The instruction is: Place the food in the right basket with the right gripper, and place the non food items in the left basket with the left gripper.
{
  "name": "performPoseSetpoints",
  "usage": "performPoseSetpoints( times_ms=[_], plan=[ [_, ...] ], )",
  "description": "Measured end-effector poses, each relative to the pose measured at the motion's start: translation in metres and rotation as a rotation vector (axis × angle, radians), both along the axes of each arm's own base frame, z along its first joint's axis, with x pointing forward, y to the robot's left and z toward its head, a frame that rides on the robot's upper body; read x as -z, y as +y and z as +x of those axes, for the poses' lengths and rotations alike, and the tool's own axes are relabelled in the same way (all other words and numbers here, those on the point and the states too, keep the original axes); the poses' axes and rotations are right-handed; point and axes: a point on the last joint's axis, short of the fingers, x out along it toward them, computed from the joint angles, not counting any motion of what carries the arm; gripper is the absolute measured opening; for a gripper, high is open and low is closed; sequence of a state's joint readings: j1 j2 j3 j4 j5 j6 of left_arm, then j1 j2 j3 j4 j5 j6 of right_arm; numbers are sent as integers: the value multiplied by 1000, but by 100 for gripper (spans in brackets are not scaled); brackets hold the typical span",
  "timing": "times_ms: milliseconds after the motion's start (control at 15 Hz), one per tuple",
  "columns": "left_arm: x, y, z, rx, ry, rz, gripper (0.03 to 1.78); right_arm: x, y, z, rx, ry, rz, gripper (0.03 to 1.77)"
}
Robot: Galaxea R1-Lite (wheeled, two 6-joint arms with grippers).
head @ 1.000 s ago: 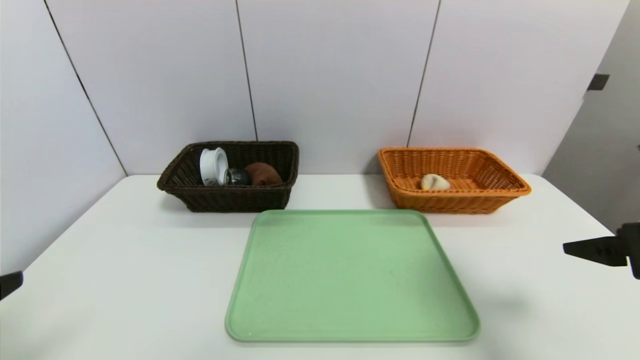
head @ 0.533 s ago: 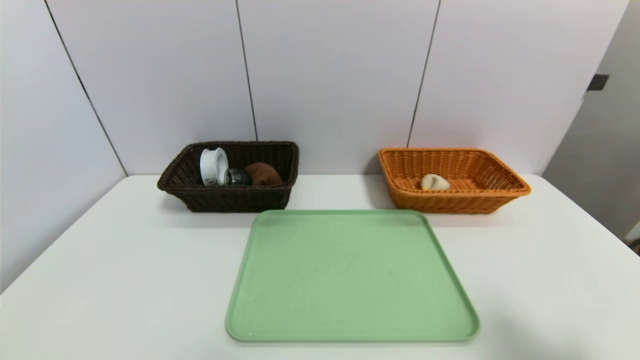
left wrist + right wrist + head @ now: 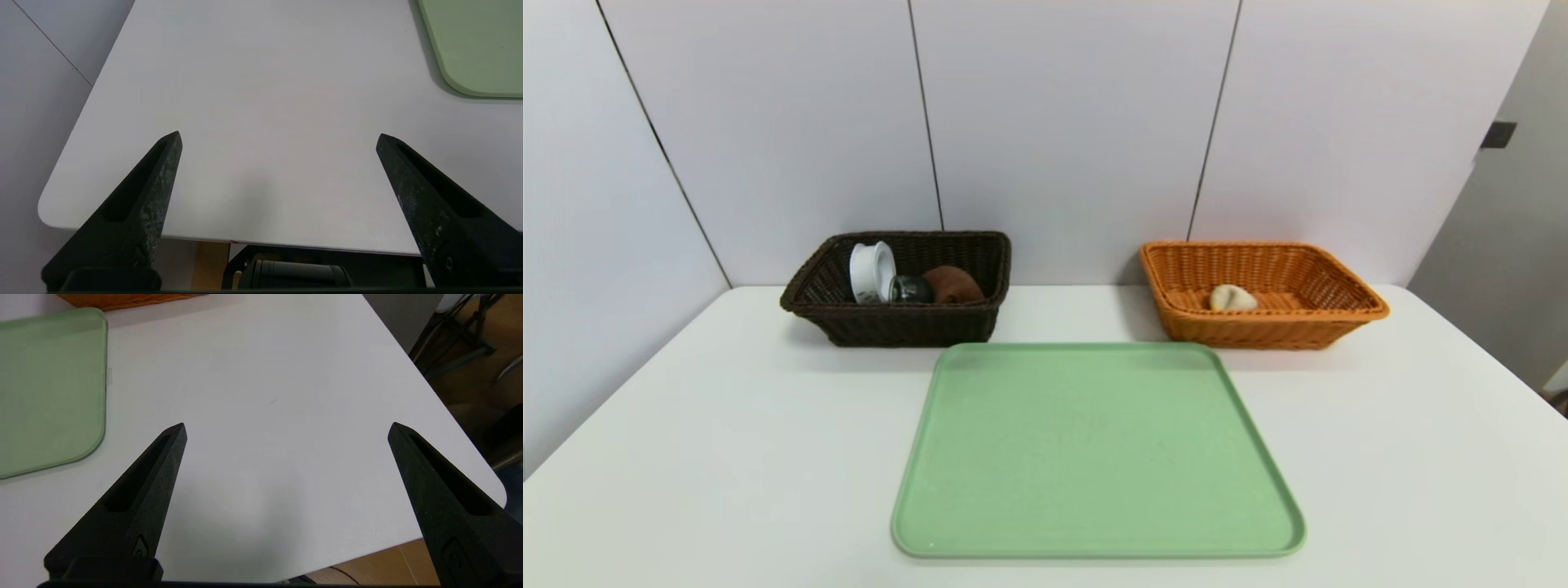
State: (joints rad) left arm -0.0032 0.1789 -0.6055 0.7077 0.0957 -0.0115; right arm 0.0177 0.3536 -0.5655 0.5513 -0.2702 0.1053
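Now, far left on white tabletop (image 3: 727, 425): dark brown basket (image 3: 898, 322) w/ non-food items inside, namely a white roll (image 3: 872, 272) standing on edge, a small dark jar (image 3: 910, 289) beside it, and a brown rounded item (image 3: 953, 284) at right of jar. Far right: orange basket (image 3: 1262, 327) w/ one pale food piece (image 3: 1232, 298) lying on its bottom, toward left half. Between the baskets and nearer: green tray (image 3: 1094, 457), flat on tabletop, nothing on it.

In head view, no arm visible. In left wrist view, left end effector (image 3: 279, 136) released, both fingers (image 3: 139, 204) wide apart, holding nothing, over near left corner of tabletop; tray corner seen to its right. In right wrist view, right end effector (image 3: 287, 426) also released, fingers wide apart, empty, over near right part of tabletop, w/ tray at its left and a strip of orange basket at far edge.
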Motion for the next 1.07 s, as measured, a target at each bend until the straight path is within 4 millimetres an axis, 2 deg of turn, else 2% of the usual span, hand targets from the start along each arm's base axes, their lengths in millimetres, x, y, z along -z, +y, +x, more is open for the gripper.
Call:
performPoseSetpoints(
  times_ms=[267,400,600,800,1067],
  plan=[
    [12,-1,-18,60,-111,20,169,25,2,-35,-66,-180,-15,170],
    [12,-2,-22,89,-182,24,169,22,3,-47,-127,-292,-49,170],
    [15,-1,-17,83,-246,30,169,20,3,-51,-125,-375,-134,170],
    [20,-1,-5,81,-291,43,169,20,4,-41,-134,-510,-166,170],
    [41,-1,24,82,-406,136,169,49,4,-9,-145,-647,-262,170]
  ],
)
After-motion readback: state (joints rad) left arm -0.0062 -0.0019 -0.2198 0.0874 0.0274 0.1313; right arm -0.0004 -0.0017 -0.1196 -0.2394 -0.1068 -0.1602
